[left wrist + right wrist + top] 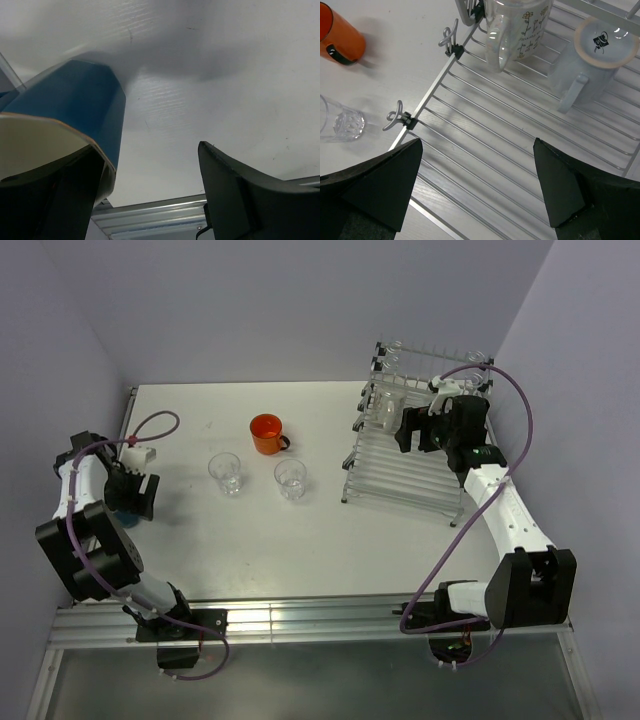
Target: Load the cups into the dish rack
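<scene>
From above, the dish rack (400, 475) lay at the right side of the table (250, 550), close to the wall (565, 340). The right gripper (415, 432) hung over its far half and hid what stood beneath. The right wrist camera showed what the top view could not. A clear printed mug (517, 27) and, just to its right, an upturned white mug (592, 55) stood on the rods at the rack's far end. That gripper's jaws were spread wide over bare rods and held nothing. Left of the rack stood the orange mug (266, 433), a clear tumbler (290, 478) and a second tumbler (225, 473), apart from one another with open table all round. Farthest from the rack, at the table's left edge, the left gripper (135, 492) covered the blue mug (75, 110). Only the left wrist view showed it plainly, beside and partly behind one finger (60, 195), with the other finger (240, 195) well apart from it. Those jaws were wide open and clamped nothing; whether the mug touched the finger could not be told.
</scene>
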Controlling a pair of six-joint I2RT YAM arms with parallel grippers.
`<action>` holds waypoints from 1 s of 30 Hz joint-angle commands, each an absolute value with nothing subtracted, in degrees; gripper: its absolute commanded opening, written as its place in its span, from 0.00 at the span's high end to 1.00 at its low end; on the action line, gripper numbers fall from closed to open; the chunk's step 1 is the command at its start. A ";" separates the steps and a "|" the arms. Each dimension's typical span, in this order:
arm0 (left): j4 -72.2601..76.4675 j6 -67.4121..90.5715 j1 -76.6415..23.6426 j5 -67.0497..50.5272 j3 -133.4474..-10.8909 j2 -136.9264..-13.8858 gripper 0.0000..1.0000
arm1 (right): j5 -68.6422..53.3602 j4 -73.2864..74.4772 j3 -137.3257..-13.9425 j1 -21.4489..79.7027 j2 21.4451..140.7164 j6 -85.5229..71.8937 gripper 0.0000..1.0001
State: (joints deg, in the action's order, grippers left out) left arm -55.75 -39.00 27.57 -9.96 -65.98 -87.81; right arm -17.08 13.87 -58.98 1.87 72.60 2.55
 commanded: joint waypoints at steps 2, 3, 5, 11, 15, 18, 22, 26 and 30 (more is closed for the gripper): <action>-52.39 -39.90 27.86 -10.28 -64.17 -89.73 0.21 | -17.14 13.62 -61.70 2.20 73.04 2.37 0.00; -51.86 -39.82 27.77 -10.37 -63.73 -89.48 0.22 | -17.14 13.45 -61.70 2.20 72.95 2.29 0.00; -50.89 -39.90 27.86 -10.28 -62.67 -89.12 0.24 | -17.23 13.54 -61.44 2.20 72.86 2.29 0.00; -49.40 -40.25 27.51 -9.85 -60.56 -88.86 0.45 | -17.67 13.27 -61.70 2.20 73.04 1.32 0.00; -48.61 -40.34 25.93 -8.88 -59.42 -88.16 0.70 | -18.54 13.10 -61.79 2.20 72.07 0.62 0.00; -47.73 -39.99 24.70 -7.74 -58.89 -86.93 0.87 | -18.89 13.01 -62.22 2.20 71.54 0.18 0.00; -45.80 -38.76 20.66 -5.63 -59.41 -84.03 1.00 | -20.47 13.10 -64.07 2.20 70.49 -2.02 0.00; -40.18 -39.55 11.80 2.52 -58.01 -77.36 1.00 | -22.58 12.04 -65.65 2.20 68.82 -4.13 0.00; -32.35 -46.82 -3.82 16.50 -54.67 -69.36 1.00 | -24.17 11.60 -69.24 2.20 68.03 -5.10 0.00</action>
State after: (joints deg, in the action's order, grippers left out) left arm -41.69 -40.77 4.93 4.56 -55.16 -76.38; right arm -21.78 14.13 -64.38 1.89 70.50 -3.36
